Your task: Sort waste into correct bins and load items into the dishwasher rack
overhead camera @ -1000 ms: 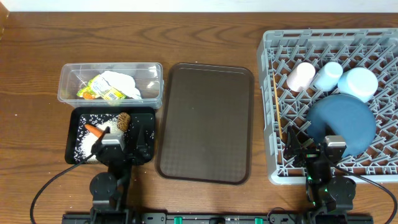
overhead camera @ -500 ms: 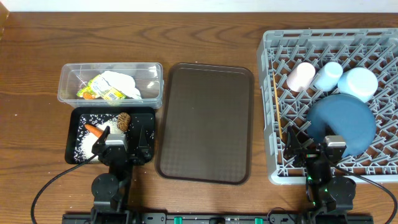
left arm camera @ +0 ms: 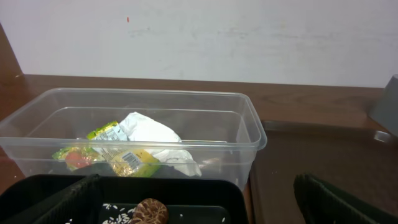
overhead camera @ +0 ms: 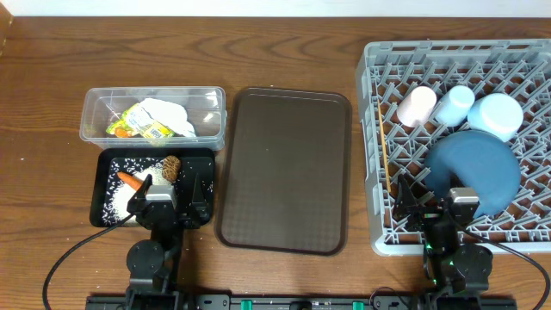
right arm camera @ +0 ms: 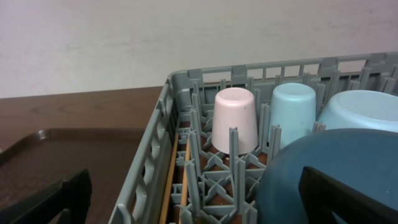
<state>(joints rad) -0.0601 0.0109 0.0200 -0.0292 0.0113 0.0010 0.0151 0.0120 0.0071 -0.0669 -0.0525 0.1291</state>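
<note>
No readable text; wrapper (left arm camera: 127, 160) print illegible

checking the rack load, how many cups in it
2: the pink cup at the back left of the rack, the light-blue cup beside it; the plate could hide more.

Black tray (overhead camera: 97, 194) partly under left arm (overhead camera: 156, 212), rack (overhead camera: 368, 129) cropped at right edge

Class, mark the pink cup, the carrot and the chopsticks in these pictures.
pink cup (right arm camera: 235, 121), right wrist view, middle of its side wall.
carrot (overhead camera: 131, 180), overhead view, middle of its orange body.
chopsticks (right arm camera: 167, 186), right wrist view, shaft of the left stick.
</note>
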